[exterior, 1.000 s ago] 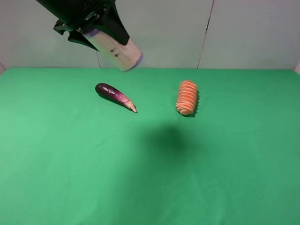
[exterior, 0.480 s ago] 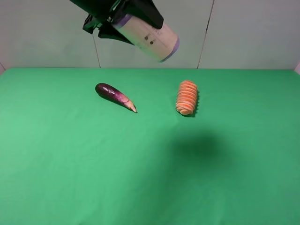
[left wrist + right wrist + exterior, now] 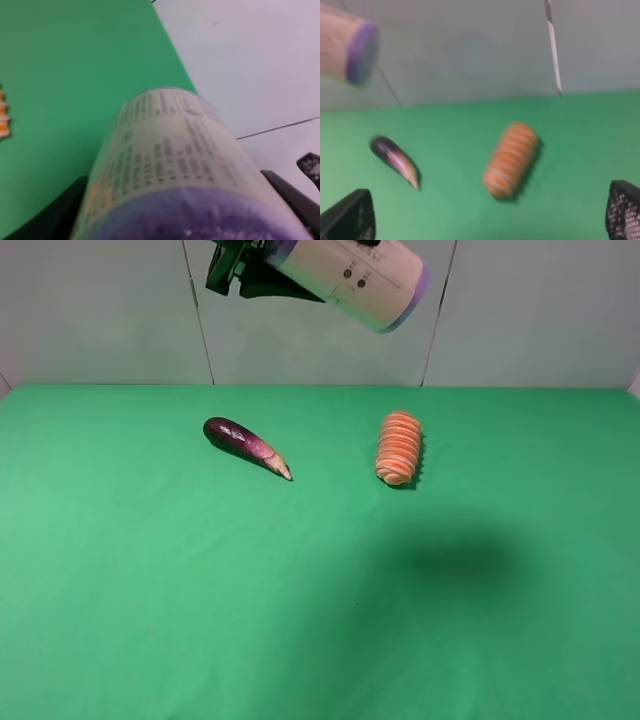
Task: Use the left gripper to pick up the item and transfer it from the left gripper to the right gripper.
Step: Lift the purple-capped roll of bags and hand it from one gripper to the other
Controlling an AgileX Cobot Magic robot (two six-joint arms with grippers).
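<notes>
Green desk (image 3: 150,640), pale wall (image 3: 540,310) behind | can (image 3: 350,278) hung high above desk, tilted, left gripper (image 3: 250,268) jaws clamped on one end | right gripper (image 3: 485,215) jaws apart, empty, well apart from can | can judged stiff, light, slick-sided; free purple-rimmed end looked best for taking

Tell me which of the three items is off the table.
The cream-white can with purple ends: the left end effector holds it in the air, while the eggplant and the orange carrot piece lie on the green table.
</notes>
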